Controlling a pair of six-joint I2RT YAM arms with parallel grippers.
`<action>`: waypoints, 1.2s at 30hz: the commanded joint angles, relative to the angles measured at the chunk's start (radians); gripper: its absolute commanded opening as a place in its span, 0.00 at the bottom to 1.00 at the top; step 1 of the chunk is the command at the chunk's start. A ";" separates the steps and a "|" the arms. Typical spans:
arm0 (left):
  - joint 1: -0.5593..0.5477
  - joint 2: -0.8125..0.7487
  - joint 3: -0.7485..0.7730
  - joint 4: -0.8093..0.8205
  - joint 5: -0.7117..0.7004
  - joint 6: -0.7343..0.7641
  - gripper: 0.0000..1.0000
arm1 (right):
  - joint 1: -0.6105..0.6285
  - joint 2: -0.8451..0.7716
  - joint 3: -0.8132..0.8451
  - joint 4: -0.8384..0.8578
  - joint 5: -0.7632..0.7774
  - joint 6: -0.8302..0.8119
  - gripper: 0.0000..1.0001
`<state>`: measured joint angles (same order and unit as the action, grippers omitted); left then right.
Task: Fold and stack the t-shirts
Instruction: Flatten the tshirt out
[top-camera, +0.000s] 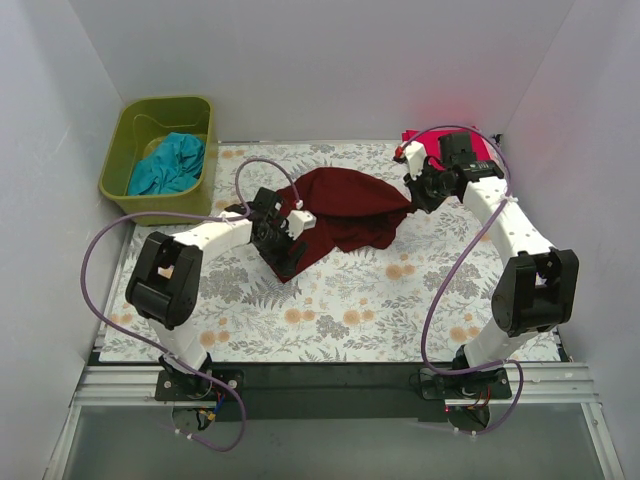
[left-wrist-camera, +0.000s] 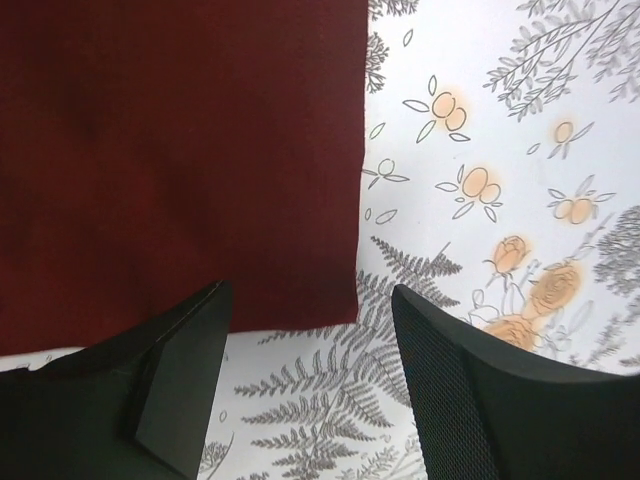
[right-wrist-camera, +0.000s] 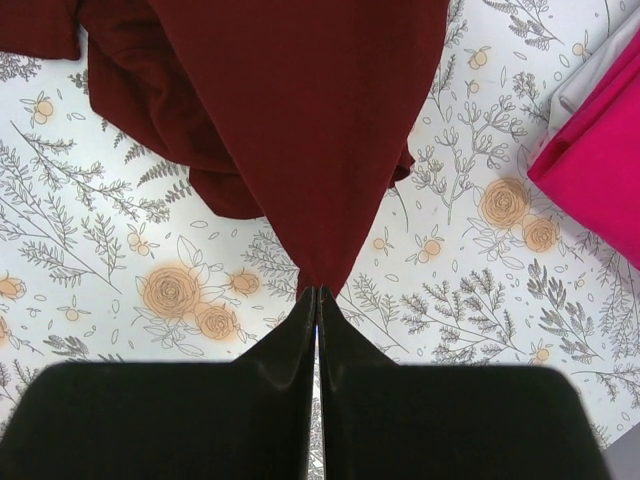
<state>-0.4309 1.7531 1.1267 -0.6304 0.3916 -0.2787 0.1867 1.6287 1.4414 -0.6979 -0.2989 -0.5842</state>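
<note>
The dark maroon t-shirt (top-camera: 340, 210) lies partly spread on the floral table cover. My right gripper (right-wrist-camera: 318, 290) is shut on one of its corners and holds that corner lifted; the cloth (right-wrist-camera: 300, 120) hangs from the fingertips. My left gripper (left-wrist-camera: 310, 300) is open just above the cover at the shirt's near left corner (left-wrist-camera: 180, 160), holding nothing. The bright pink-red t-shirt (top-camera: 455, 150) lies at the back right, mostly hidden by the right arm; it also shows in the right wrist view (right-wrist-camera: 595, 165). The teal t-shirt (top-camera: 168, 165) is crumpled in the green bin.
The olive-green bin (top-camera: 130, 125) stands at the back left corner. White walls enclose the table on three sides. Purple cables loop off both arms.
</note>
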 joint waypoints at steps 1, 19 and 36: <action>-0.037 0.025 -0.022 0.054 -0.106 0.053 0.64 | -0.013 -0.043 0.017 -0.022 -0.016 -0.020 0.01; 0.182 -0.055 0.525 -0.229 -0.102 0.030 0.00 | -0.095 -0.133 0.167 -0.035 -0.032 -0.086 0.01; 0.399 -0.181 0.852 0.238 -0.244 -0.229 0.00 | -0.220 -0.171 0.478 0.244 0.040 -0.028 0.01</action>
<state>-0.0631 1.6531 1.9251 -0.5247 0.2062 -0.4511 -0.0002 1.5066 1.8713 -0.5739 -0.2878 -0.6342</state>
